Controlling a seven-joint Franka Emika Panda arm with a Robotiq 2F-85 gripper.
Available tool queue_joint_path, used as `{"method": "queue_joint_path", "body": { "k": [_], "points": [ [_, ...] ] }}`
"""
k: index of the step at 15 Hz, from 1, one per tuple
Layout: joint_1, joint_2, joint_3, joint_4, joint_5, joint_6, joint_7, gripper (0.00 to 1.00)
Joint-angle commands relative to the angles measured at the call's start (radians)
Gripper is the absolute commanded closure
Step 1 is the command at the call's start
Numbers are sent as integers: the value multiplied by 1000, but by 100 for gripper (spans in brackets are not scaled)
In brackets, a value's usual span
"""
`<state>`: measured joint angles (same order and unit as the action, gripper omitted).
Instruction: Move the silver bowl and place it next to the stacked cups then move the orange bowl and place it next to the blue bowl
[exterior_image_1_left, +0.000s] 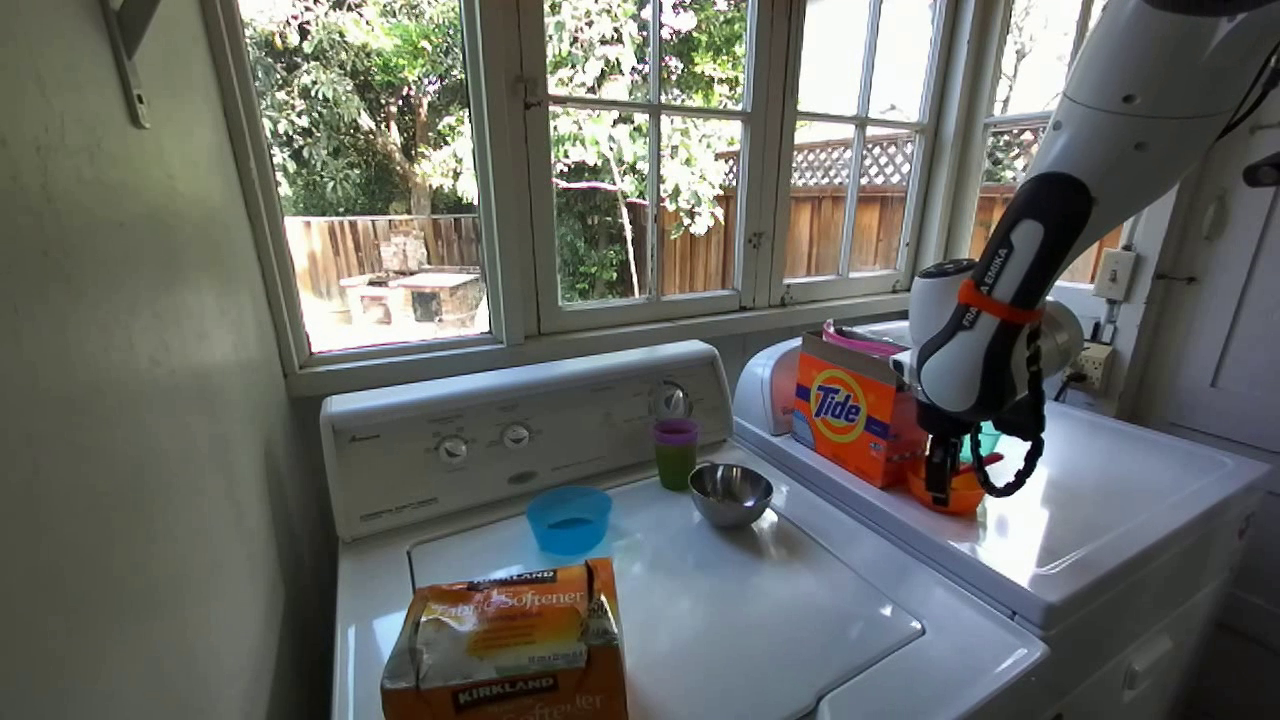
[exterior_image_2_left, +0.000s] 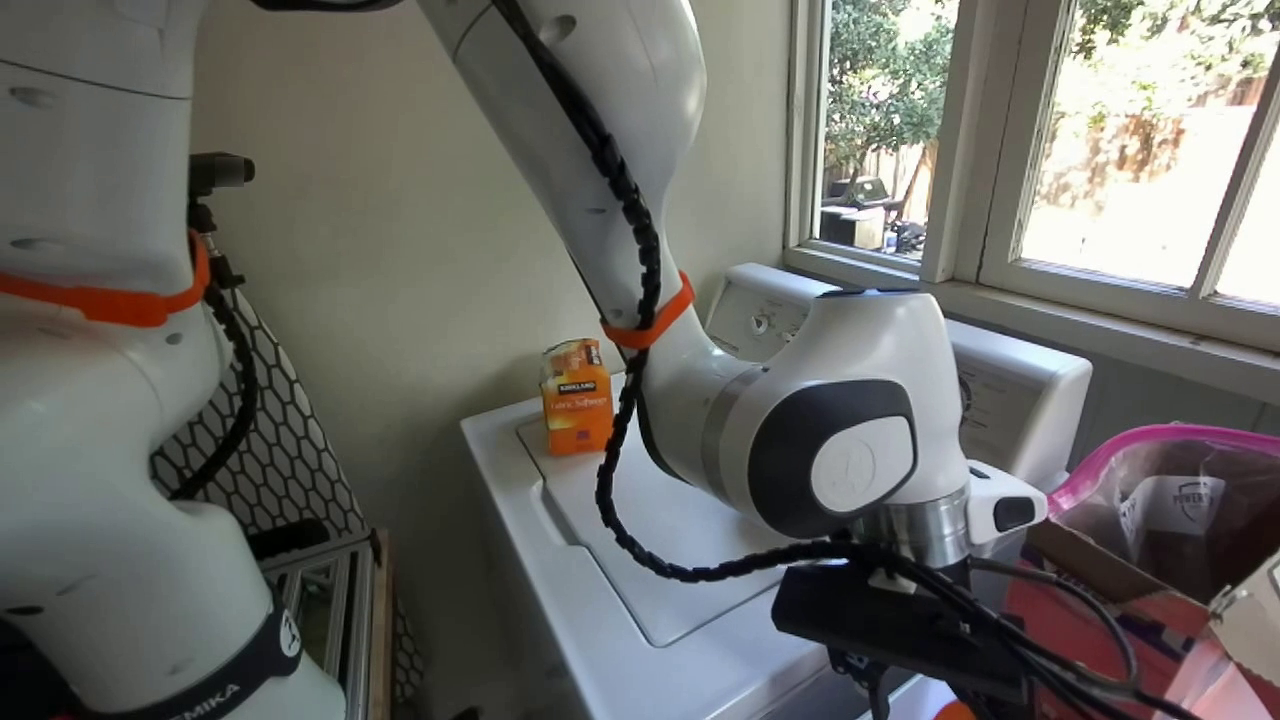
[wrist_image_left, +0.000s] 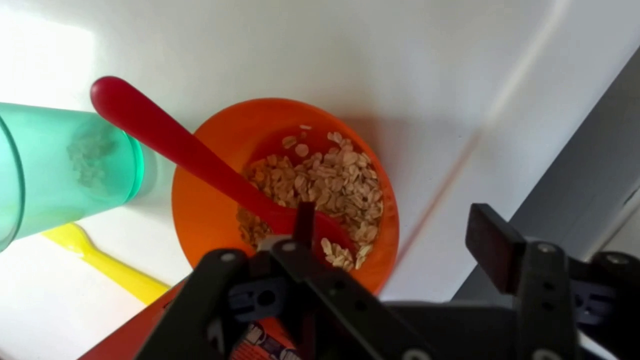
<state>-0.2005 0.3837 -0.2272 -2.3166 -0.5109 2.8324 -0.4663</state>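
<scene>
The orange bowl (exterior_image_1_left: 962, 497) stands on the right-hand machine; in the wrist view it (wrist_image_left: 207, 220) holds oat flakes and a red spoon (wrist_image_left: 165, 130). My gripper (exterior_image_1_left: 942, 490) is over this bowl. In the wrist view my gripper (wrist_image_left: 395, 242) is open, with nothing between its fingers. One finger is over the bowl's inside, the other beyond its rim; I cannot tell if they touch it. The silver bowl (exterior_image_1_left: 731, 497) sits on the left-hand machine beside the stacked cups (exterior_image_1_left: 676, 455), lilac over green. The blue bowl (exterior_image_1_left: 568, 522) stands left of them.
An orange detergent box (exterior_image_1_left: 850, 415) stands just left of the orange bowl. A teal cup (wrist_image_left: 70, 165) and a yellow utensil (wrist_image_left: 117, 267) are beside it. A fabric softener box (exterior_image_1_left: 505, 640) stands in front of the blue bowl. A gap and step separate the machines.
</scene>
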Motion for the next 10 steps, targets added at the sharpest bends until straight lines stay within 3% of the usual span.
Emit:
{"method": "queue_joint_path", "body": {
  "k": [1,3,6,8,10],
  "points": [
    [-30,31,22,2,15,38,-38,39],
    [-33,39,27,4,17,37,-42,62],
    [-35,46,29,7,17,36,-43,85],
    [-38,49,31,7,17,36,-44,99],
    [-38,49,31,8,19,32,-40,100]
  ]
}}
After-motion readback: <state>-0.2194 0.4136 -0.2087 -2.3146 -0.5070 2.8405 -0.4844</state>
